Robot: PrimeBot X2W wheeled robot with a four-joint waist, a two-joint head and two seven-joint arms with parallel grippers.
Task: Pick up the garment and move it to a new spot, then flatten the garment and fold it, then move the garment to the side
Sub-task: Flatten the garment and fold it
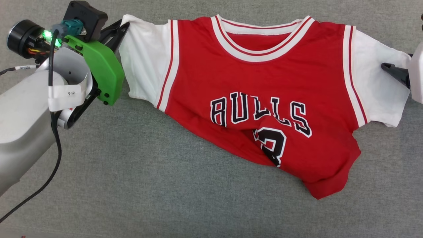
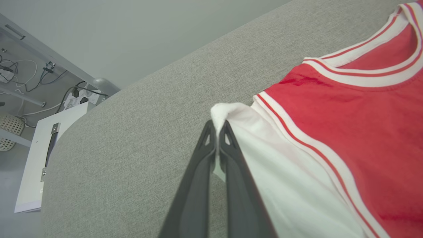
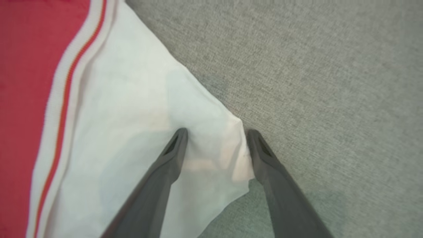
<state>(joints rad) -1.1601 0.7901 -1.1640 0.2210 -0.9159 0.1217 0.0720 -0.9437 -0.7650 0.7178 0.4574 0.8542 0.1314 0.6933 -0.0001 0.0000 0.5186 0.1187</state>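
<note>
a grey woven surface (image 1: 132, 185) spreads under the whole scene, bare around the shirt. a black cable (image 1: 55, 142) loops down from the left arm, and a green plastic cover (image 1: 102, 69) on that wrist sits just beside the shirt's sleeve. past the rounded edge of the surface, the left wrist view takes in a white panel (image 2: 49, 155), a power strip (image 2: 79, 97) with tangled leads, and a pale woven basket (image 2: 11, 129) whose contents cannot be made out.

the garment (image 1: 264, 82), a red jersey-style shirt with white short sleeves, lies face up across the upper middle and right of the surface, collar away from the robot. its neck and sleeve seams carry red-and-white stripes; black, white-edged "bulls" lettering runs across the chest, with a number below partly lost in a crease. the lower hem is bunched and skewed toward the robot's right.

the left gripper (image 2: 217, 127) has its jaws pressed together on a pinch of the white sleeve's outer corner. the right gripper (image 3: 217, 134) stands with jaws spread at the opposite sleeve's corner, one finger over the white cloth, the other over the grey surface just beside its edge, gripping nothing.
</note>
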